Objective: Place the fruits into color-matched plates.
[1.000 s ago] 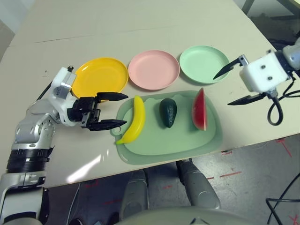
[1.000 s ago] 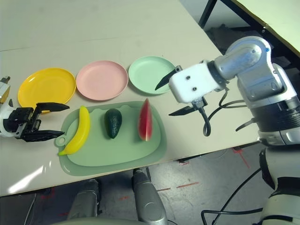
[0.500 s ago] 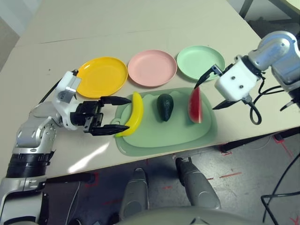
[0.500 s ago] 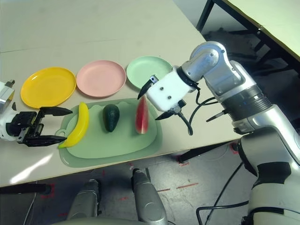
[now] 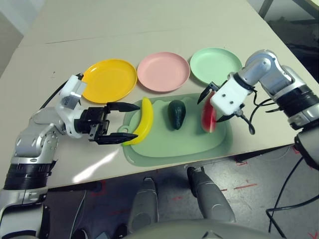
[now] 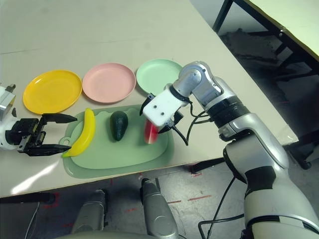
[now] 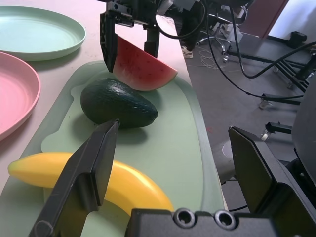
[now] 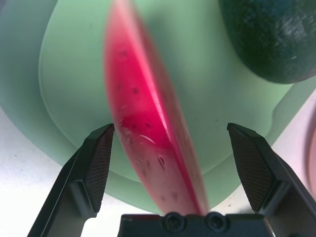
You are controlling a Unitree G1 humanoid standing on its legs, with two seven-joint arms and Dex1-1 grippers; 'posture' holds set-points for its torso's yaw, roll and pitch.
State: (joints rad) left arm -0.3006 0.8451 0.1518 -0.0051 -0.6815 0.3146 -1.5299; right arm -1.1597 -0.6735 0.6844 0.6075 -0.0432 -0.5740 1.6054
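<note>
- Two claws work the counter (image 5: 149, 20) at once: the right claw (image 5: 213, 105) hangs spread wide astride the watermelon wedge (image 5: 208, 115), one finger on each flat red face, nothing pinched yet.
- The left claw (image 5: 121, 123) stands released too, its fingers pointing at the banana (image 5: 141, 128) from the left, above the table, without closing.
- Both fruits, with the avocado (image 5: 176, 113) between them, lie on the pale green cutting mat (image 5: 174, 147).
- Beyond the mat sit the yellow plate (image 5: 109, 79), pink plate (image 5: 163, 71) and mint green plate (image 5: 216, 65), all bare.
- The wedge looks like a light, rigid, glossy toy; its thin slab probably suits a squeeze across the flat faces near mid-height, since the smooth plastic could slip or tip if pinched at the narrow tip.
- The banana's rounded middle likely offers the surest hold.
</note>
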